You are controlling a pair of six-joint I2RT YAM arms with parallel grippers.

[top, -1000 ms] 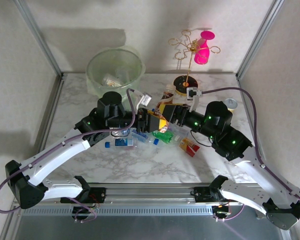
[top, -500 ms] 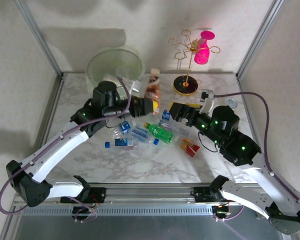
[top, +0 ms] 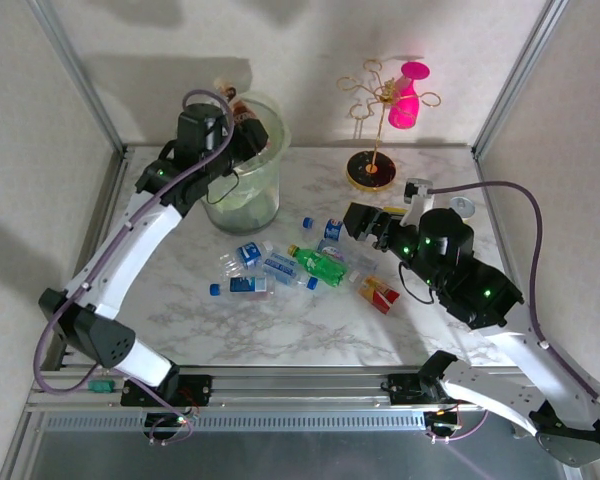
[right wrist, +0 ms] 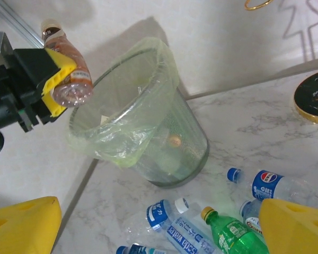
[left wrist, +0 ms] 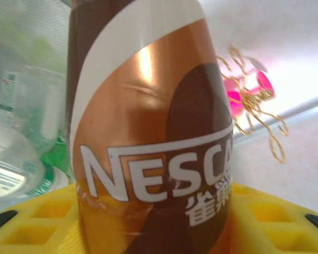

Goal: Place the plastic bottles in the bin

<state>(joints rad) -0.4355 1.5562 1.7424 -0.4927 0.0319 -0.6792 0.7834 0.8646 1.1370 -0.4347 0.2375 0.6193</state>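
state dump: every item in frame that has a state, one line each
left gripper, shut on the brown bottle
brown bottle, held tilted above the bin
right gripper, open, empty
bin, upright, lined, bottles inside
green bottle, capped, lying on the table
pink cup, hanging on the wire stand

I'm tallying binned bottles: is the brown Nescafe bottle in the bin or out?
Out. The left pincer grips the Nescafe bottle in the air at the rim of the bin, not dropped in.
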